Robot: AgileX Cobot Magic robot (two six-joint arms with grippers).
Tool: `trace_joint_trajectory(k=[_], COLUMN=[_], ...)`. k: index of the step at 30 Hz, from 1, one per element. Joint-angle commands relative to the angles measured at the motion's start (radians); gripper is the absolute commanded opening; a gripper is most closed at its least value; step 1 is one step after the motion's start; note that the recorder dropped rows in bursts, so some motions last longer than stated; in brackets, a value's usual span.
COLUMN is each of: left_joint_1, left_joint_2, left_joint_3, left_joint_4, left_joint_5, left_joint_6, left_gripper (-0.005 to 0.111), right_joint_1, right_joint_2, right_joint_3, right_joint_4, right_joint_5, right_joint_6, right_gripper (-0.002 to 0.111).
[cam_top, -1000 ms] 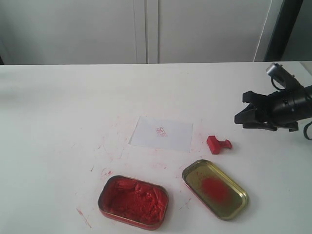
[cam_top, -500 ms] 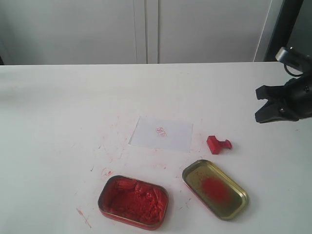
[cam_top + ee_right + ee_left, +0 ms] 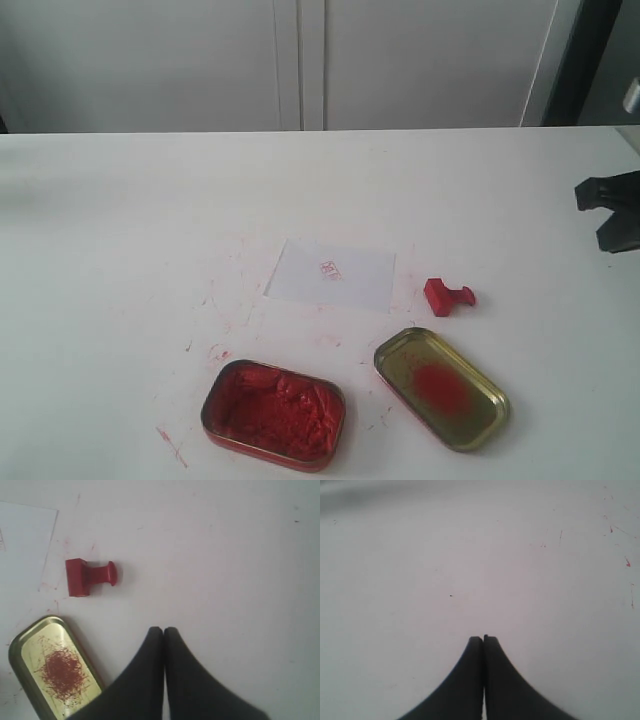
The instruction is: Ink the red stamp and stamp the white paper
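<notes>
The red stamp [image 3: 447, 297] is lying on its side on the tabletop [image 3: 120, 220], near the right edge of the white paper [image 3: 332, 274] and close to the gold lid [image 3: 441, 387], with nothing gripping it. The right tool [image 3: 163, 630] is hanging well off to the side, its two fingers pressed together on nothing. The left tool [image 3: 483, 639] is likewise closed and empty, looking down at bare tabletop. What is worrying me is the pickup. If those fingers are not spreading wide before coming down, they are likely going to knock the little block, sending it skidding against the lid or onto the paper and smearing it. A grip on the narrow handle could also leave the stamp hanging tilted, so it is dipping unevenly into the red tin [image 3: 274, 414]. With nothing pinning the thin sheet, it may lift with the sticky face.
</notes>
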Motion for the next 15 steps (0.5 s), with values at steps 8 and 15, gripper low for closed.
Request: trace_joint_trajectory(k=[8, 15], left_joint_1=[0.002, 0.002], left_joint_2=[-0.004, -0.004], left_joint_3=[0.007, 0.007], left_joint_4=[-0.006, -0.006], left_joint_5=[0.008, 0.008], left_joint_6=[0.000, 0.000], left_gripper=[0.000, 0.000], right_joint_1=[0.117, 0.144], right_joint_2=[-0.163, -0.337], right_joint_3=[0.055, 0.055], right_joint_4=[-0.247, -0.305], right_joint_5=[-0.050, -0.036], right_joint_6=[0.125, 0.169], right_gripper=[0.000, 0.000])
